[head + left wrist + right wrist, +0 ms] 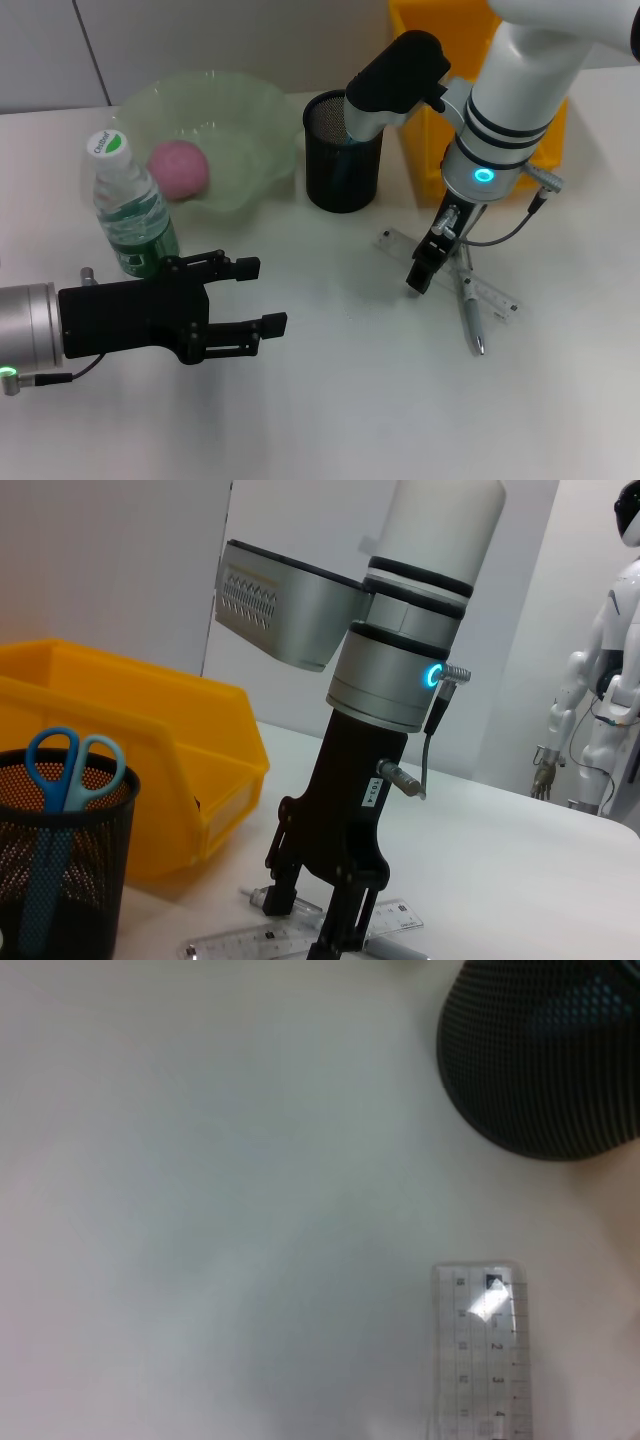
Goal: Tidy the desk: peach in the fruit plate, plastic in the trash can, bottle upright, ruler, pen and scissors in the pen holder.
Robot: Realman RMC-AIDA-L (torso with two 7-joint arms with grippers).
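My right gripper (424, 270) (315, 920) hangs open with its tips just above the clear ruler (450, 272) (270, 943) (478, 1352), nothing held. The grey pen (470, 315) lies just beyond it, crossing the ruler. The blue scissors (62, 772) stand in the black mesh pen holder (343, 155) (60, 870) (545, 1060). The pink peach (180, 168) sits in the green fruit plate (250, 120). The bottle (130, 210) stands upright by my open left gripper (255, 297), which is empty. The yellow trash can (425, 150) (170, 760) is to the right of the holder. Some plastic is in view.
The table's front edge lies below both arms. A white humanoid robot (600, 690) stands far off beyond the table. The bottle is close behind my left gripper's upper finger.
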